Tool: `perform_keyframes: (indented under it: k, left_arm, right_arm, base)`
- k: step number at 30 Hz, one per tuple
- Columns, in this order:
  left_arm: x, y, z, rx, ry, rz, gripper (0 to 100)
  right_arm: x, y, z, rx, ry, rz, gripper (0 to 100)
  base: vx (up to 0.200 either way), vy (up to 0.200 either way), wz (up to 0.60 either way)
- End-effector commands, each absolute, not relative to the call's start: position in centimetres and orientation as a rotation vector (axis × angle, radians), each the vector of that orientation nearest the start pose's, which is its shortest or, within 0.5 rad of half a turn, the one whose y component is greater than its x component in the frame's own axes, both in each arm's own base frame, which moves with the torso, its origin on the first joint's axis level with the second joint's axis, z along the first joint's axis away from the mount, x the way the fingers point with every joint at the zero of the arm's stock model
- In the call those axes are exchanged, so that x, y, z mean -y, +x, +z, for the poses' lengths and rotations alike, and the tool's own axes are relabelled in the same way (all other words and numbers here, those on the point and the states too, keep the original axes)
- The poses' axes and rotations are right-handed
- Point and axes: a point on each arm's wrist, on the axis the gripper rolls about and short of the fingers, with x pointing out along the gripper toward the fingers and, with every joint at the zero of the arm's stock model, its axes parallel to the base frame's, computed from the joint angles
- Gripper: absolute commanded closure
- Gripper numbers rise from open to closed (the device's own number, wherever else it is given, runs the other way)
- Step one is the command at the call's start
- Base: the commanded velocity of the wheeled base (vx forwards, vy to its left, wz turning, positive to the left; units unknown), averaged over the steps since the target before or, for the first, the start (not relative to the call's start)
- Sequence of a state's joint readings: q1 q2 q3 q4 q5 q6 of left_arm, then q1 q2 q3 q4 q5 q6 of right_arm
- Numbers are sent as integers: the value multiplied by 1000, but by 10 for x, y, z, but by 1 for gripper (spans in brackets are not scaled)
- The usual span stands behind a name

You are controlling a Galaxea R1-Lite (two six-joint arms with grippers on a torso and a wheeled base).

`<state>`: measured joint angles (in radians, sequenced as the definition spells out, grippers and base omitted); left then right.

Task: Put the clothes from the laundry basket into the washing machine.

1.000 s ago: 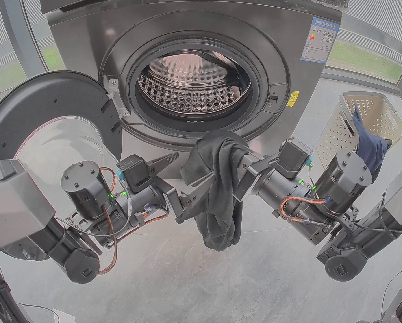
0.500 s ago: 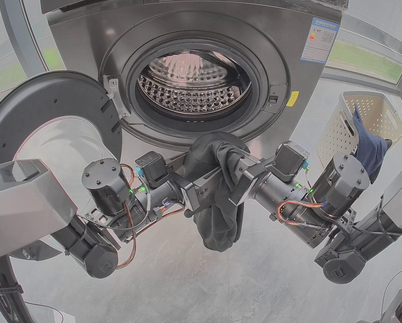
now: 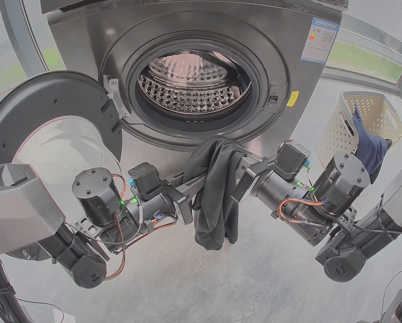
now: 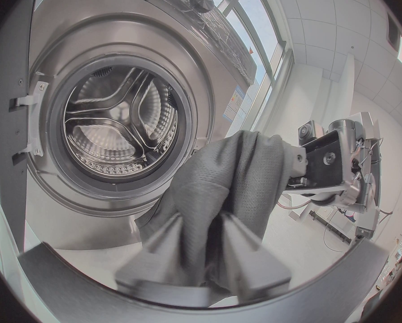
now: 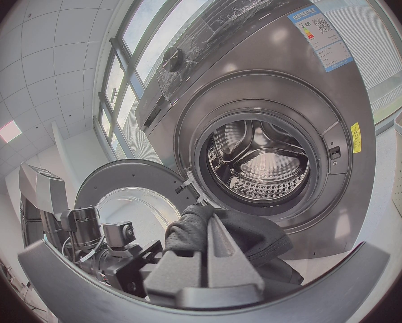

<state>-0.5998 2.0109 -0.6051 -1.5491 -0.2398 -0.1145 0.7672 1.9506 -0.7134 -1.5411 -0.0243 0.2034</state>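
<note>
Garment (image 3: 214, 194) hangs long axis vertical, its top clamped in the right jaws only, the left jaws opening around the cloth.

The washer mouth (image 3: 194, 84) stands open, with a straight way in from the near side only higher up. The door (image 3: 53, 113) is swung out to the left and walls off that side, close beside the left arm. Near and low, a garment (image 3: 216, 189) hangs in front of the mouth's lower rim. Only the right gripper clamps it, the left gripper (image 3: 195, 184) is opening around it, and together they bar the middle. Open floor (image 3: 187, 283) lies beneath the cloth. Far right, the basket (image 3: 340, 135) leans well apart from the mouth, a blue cloth (image 3: 369, 146) draped over its rim.
</note>
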Motion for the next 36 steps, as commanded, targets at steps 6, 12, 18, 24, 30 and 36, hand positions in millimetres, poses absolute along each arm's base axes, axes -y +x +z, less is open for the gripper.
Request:
perform_keyframes:
  k: [6, 12, 18, 24, 30, 36]
  left_arm:
    - [174, 244, 144, 117, -135, -860, 0]
    - [170, 237, 144, 108, -133, -870, 0]
    - [181, 240, 146, 124, -140, -906, 0]
    - [194, 254, 134, 102, -135, -911, 0]
    - [206, 279, 123, 110, -137, -884, 0]
    - [214, 290, 125, 160, -118, -850, 100]
  right_arm:
    - [-235, 244, 169, 215, 316, 765, 100]
    - [-236, 244, 169, 214, 318, 769, 100]
    - [-238, 243, 169, 213, 319, 775, 100]
    - [-240, 243, 166, 204, 316, 776, 100]
    - [-240, 243, 167, 205, 317, 777, 100]
    - [-239, 242, 166, 203, 318, 777, 100]
  base:
    - [0, 0, 0]
    - [0, 0, 0]
    - [0, 0, 0]
    - [0, 0, 0]
    - [0, 0, 0]
    - [0, 0, 0]
